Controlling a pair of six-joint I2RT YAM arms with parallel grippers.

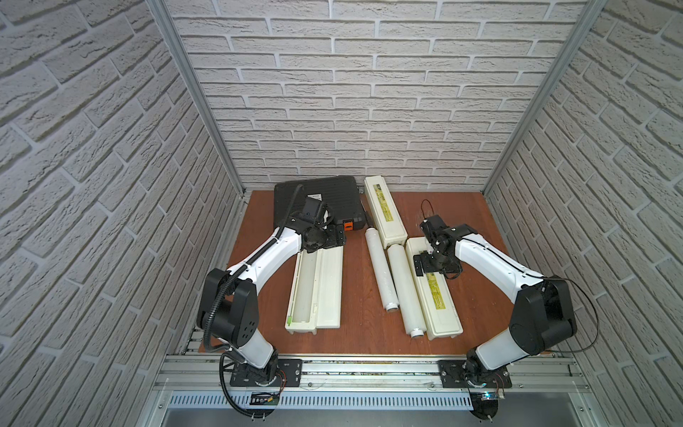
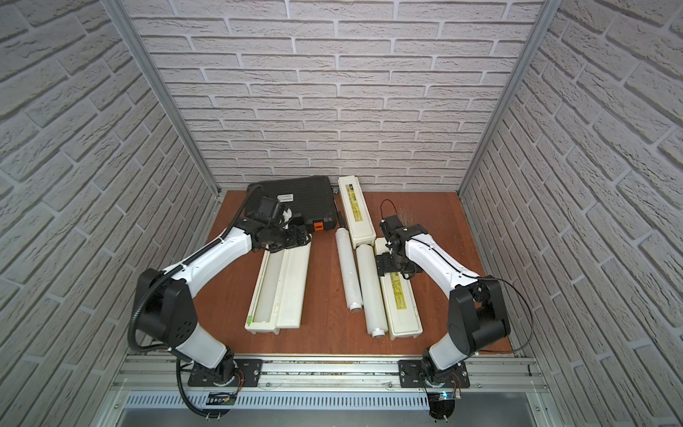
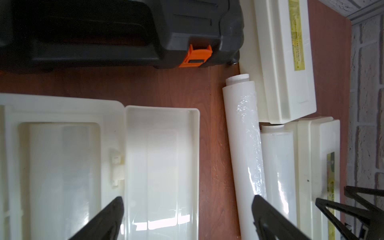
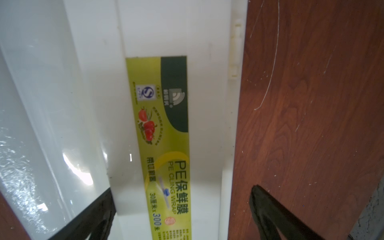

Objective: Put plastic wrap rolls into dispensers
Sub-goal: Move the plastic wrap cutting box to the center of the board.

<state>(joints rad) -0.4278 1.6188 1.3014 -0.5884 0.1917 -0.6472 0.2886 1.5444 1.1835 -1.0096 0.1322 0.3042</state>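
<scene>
1. Fingers: the left fingers point(image 3: 110, 216) are spread wide and empty above the far end of the open dispenser point(image 1: 330, 288).
2. 1 roll point(image 1: 306, 292) lies inside its tray.
3. 2 more lie on the desk point(image 1: 354, 332): the thin roll point(image 1: 381, 270), and the thick roll point(image 1: 405, 292) against the near closed dispenser point(image 1: 441, 307).
4. The right fingers point(image 4: 270, 212) are spread, empty, over that dispenser's label.
5. The far closed dispenser point(image 1: 384, 210) lies beside the black case point(image 1: 332, 192).

Black case point(image 3: 104, 31) cropped at edge, near dispenser point(image 1: 443, 321) partly beneath right arm point(image 1: 488, 258)
</scene>
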